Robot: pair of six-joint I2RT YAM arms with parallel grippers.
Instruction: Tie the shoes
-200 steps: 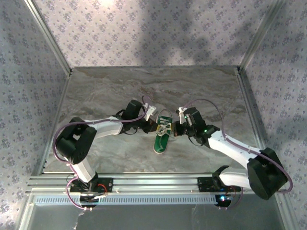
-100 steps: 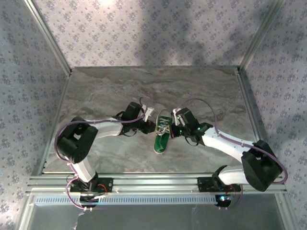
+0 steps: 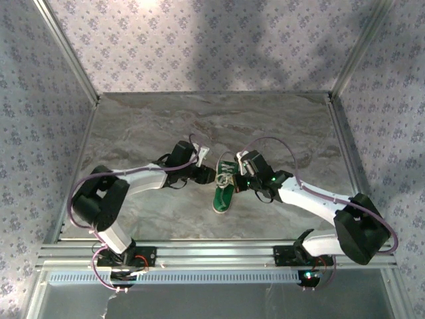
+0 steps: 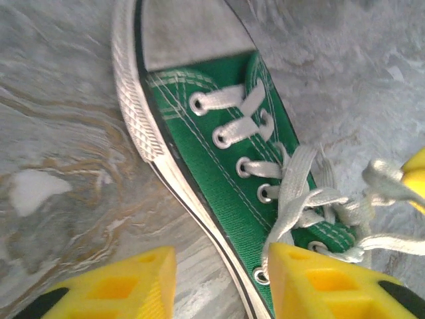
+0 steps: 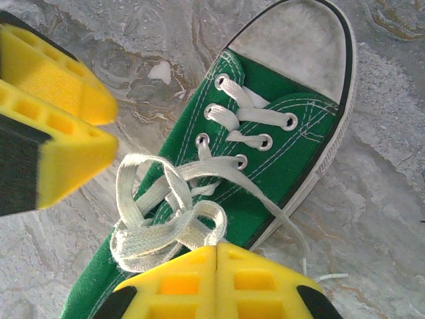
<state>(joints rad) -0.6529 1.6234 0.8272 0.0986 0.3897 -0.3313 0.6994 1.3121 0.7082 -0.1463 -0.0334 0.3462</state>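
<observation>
From bases at the near edge, both arms reach in to the shoe [image 3: 222, 196], which lies on the marbled counter [image 3: 199, 119] about mid-way back, between the two hands. The left hand [image 3: 214, 176] sits just left of the shoe with its yellow fingers [image 4: 133, 289] apart, one over bare counter beside the sole and one over the green canvas, gripping nothing. The right hand [image 3: 234, 178] sits just right of the shoe, its fingers [image 5: 265, 282] pressed together on the white lace [image 5: 159, 226], whose loose loops are bunched over the upper eyelets. Beyond the loops the lower eyelets are crossed neatly, up to the white toe cap [image 5: 299, 46]. Past the shoe the counter runs to a patterned back wall [image 3: 219, 40].
</observation>
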